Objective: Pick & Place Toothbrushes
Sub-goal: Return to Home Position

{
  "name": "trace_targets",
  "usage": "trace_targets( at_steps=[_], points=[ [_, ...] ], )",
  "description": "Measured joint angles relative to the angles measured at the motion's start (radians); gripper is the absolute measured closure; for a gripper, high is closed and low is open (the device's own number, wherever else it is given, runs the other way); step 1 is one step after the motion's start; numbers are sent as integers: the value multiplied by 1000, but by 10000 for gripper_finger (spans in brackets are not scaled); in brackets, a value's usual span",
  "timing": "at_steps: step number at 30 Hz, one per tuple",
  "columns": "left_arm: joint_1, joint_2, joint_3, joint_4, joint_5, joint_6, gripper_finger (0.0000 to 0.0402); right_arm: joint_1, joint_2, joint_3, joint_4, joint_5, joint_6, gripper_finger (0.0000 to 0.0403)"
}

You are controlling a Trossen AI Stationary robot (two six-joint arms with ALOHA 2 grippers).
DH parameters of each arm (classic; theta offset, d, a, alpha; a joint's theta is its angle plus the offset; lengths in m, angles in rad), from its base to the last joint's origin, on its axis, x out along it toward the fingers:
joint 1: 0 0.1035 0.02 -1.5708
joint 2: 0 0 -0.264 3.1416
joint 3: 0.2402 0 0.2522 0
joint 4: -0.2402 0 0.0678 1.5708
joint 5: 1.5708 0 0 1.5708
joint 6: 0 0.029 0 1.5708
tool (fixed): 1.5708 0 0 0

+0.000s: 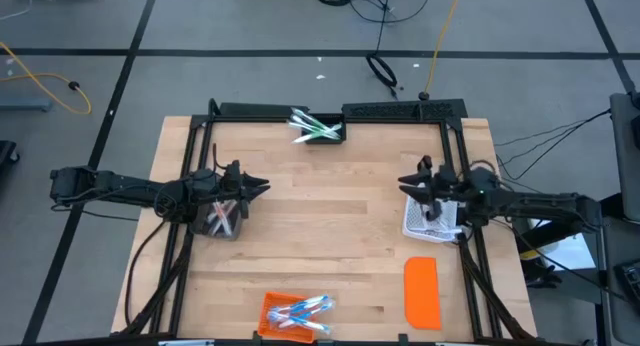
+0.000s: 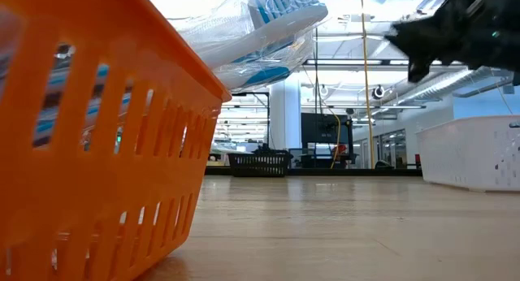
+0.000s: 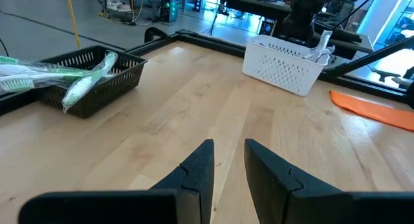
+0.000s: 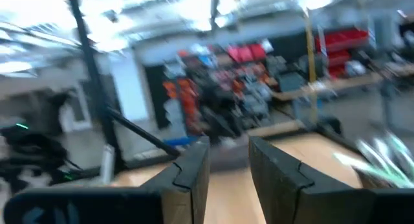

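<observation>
Across the tabletop (image 1: 330, 216), we are reckoning toothbrushes (image 1: 312, 126) binned, arms homing next: left pincer (image 3: 228, 146), right pincer (image 4: 228, 143) both slightly spread, empty.

Toothbrushes (image 1: 305, 308) bunched inside several bins (image 1: 266, 316)

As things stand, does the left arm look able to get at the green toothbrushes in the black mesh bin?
Probably yes: only bare wooden table lies between the empty left gripper and the black mesh bin, where the green toothbrushes lie on top, poking over its rim.
</observation>
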Motion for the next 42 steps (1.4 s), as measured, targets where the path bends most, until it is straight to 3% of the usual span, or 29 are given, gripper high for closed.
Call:
trace_targets(
  at_steps=[7,16,21,42],
  points=[
    [0,0,0,0,0,0,316,92,-210,0,0,-1,0,303],
    [0,0,0,0,0,0,316,132,-370,-1,-4,0,0,303],
    [0,0,0,0,0,0,316,138,-372,-1,57,-1,0,303],
    [0,0,0,-1,-1,0,316,138,-361,-1,29,-1,0,303]
  ],
)
